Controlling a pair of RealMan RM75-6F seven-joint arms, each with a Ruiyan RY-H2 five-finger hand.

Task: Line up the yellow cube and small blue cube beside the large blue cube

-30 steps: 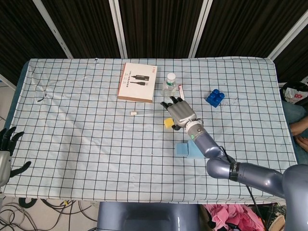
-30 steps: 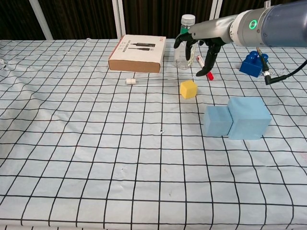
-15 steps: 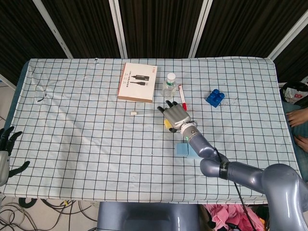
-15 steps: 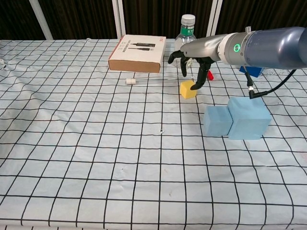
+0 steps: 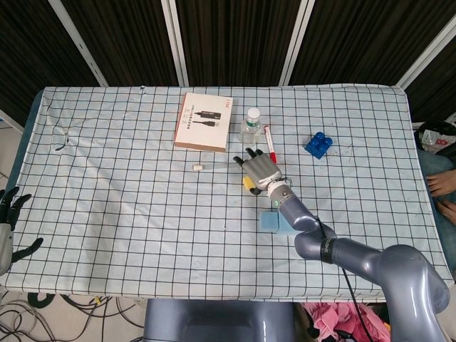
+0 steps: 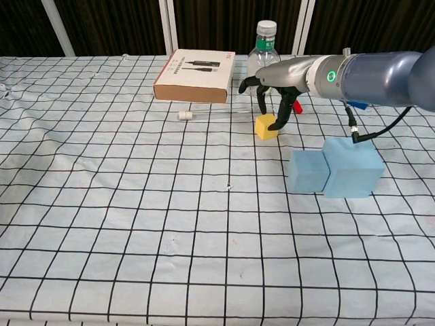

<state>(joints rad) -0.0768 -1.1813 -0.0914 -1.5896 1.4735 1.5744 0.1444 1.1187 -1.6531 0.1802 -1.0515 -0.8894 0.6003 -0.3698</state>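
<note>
The yellow cube [image 6: 266, 127] sits mid-table, and in the head view the yellow cube [image 5: 248, 184] is half covered by my right hand [image 5: 261, 171]. My right hand [image 6: 275, 92] hovers over it with fingers spread and pointing down; one fingertip [image 6: 274, 125] touches the cube's right edge. Nothing is gripped. The small blue cube [image 6: 309, 171] stands against the left side of the large blue cube [image 6: 352, 166], nearer the front edge. My left hand [image 5: 8, 221] hangs off the table's left side, fingers apart and empty.
A cardboard box [image 6: 196, 75], a clear bottle [image 6: 264, 47] and a red marker [image 5: 269, 142] lie behind the yellow cube. A small white cylinder [image 6: 185, 115] lies left of it. A blue toy brick [image 5: 319, 144] sits at the right.
My right hand has moved left and down from above the marker onto the yellow cube, where a fingertip now touches it. The cubes have not moved.
</note>
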